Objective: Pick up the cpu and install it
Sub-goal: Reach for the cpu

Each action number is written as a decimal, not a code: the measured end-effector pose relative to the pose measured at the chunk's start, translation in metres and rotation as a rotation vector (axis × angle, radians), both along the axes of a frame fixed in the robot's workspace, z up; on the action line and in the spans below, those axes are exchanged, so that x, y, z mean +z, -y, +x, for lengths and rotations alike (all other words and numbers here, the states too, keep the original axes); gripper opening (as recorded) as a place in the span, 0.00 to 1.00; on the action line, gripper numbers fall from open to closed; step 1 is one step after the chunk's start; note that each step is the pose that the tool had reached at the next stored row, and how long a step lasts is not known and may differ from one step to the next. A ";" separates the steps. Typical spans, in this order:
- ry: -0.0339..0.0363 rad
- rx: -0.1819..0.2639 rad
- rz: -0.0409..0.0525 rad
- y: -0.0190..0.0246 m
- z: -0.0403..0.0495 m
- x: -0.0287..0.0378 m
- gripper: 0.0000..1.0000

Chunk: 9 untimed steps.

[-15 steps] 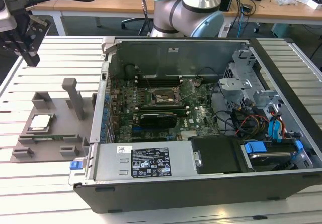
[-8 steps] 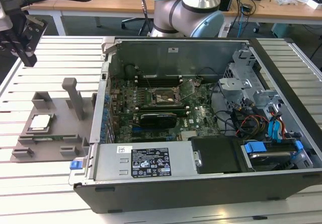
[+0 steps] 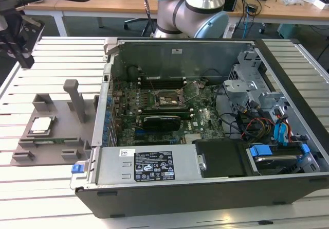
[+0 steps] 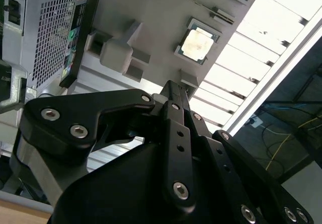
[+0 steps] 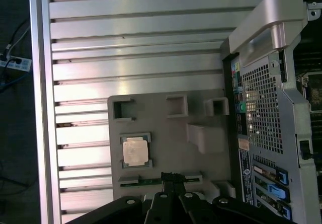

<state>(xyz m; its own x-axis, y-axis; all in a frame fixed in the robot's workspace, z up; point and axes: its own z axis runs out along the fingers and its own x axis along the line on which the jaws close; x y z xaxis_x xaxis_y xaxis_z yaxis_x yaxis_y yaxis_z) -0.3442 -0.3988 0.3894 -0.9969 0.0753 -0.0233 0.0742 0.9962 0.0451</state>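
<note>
Cpu (image 5: 136, 150) lies in a grey holder (image 5: 151, 114), apart from the pincer (image 5: 172, 175).

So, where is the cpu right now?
The cpu sits in a recess of the grey holder tray, at the exterior view's left, beside the open computer case.

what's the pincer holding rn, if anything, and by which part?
Nothing. The pincer is shut with nothing in it. The flat square silvery-grey cpu with a tan rim lies in its pocket on the grey plastic tray, apart from the pincer.

the gripper (image 5: 169, 176) hides the middle of the green memory stick (image 5: 135, 182).
</note>
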 end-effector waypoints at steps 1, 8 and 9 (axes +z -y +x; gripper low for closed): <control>-0.0001 0.000 -0.0001 0.0000 -0.0006 0.0000 0.11; 0.0000 0.000 0.0000 0.0000 -0.0056 -0.0002 0.11; -0.0001 0.000 0.0000 0.0000 -0.0064 -0.0002 0.11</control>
